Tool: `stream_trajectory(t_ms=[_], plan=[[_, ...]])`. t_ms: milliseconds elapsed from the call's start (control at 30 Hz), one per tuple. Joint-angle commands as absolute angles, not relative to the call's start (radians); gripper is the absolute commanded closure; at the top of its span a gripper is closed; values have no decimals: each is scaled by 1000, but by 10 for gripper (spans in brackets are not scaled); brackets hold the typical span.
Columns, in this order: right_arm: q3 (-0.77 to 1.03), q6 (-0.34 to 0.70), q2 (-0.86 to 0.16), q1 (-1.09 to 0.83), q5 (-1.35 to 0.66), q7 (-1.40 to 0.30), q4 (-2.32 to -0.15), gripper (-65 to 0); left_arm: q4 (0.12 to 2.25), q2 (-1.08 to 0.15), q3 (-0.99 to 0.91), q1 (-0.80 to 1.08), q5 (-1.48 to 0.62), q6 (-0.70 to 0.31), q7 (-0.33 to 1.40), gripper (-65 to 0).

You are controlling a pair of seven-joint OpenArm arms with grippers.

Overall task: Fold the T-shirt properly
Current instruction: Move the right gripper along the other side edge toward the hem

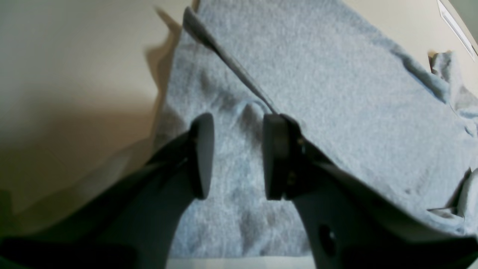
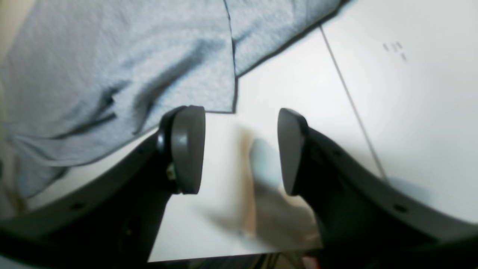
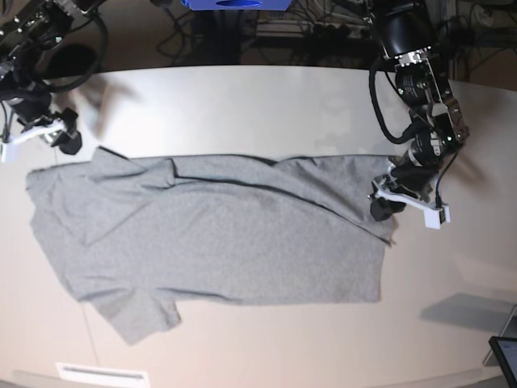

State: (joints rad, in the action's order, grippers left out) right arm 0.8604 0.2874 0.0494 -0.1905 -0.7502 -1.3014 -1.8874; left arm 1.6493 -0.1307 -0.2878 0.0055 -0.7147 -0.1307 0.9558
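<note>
The heather-grey T-shirt (image 3: pixel 218 242) lies spread across the table with its plain side up. Its far edge is folded over toward the middle, and a sleeve sticks out at the near left. My left gripper (image 3: pixel 381 208) hovers well above the shirt's right edge. In the left wrist view it (image 1: pixel 239 157) is open over the grey cloth (image 1: pixel 336 93), and a folded edge runs up to the tip of one finger (image 1: pixel 276 157). My right gripper (image 3: pixel 65 139) hovers beyond the shirt's far left corner. Seen from the right wrist it (image 2: pixel 241 153) is open over bare table, just off the shirt's corner (image 2: pixel 112 74).
The pale table (image 3: pixel 242 105) has a thin seam line (image 2: pixel 351 101). A white label (image 3: pixel 101 374) lies at the front edge. A dark screen corner (image 3: pixel 505 356) shows at the bottom right. Cables and a blue frame (image 3: pixel 234 4) stand behind the table.
</note>
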Motion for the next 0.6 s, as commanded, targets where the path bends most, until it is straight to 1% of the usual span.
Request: stream_trajectory(t_ms=[0, 133, 267, 567], plan=[[866, 291, 41, -186, -771, -1303, -1871, -305, 1666, -140, -291, -8, -731, -137, 935, -215], [862, 291, 35, -186, -839, -1307, -1748, -305, 1667, -140, -291, -8, -731, -137, 935, -215], [857, 291, 19, -183, -866, -1307, -1672, -303, 1667, -140, -291, -8, -731, -137, 935, -215], [857, 291, 13, -137, -872, -1311, -1658, -303, 1669, -140, -291, -8, -731, -137, 935, -215]])
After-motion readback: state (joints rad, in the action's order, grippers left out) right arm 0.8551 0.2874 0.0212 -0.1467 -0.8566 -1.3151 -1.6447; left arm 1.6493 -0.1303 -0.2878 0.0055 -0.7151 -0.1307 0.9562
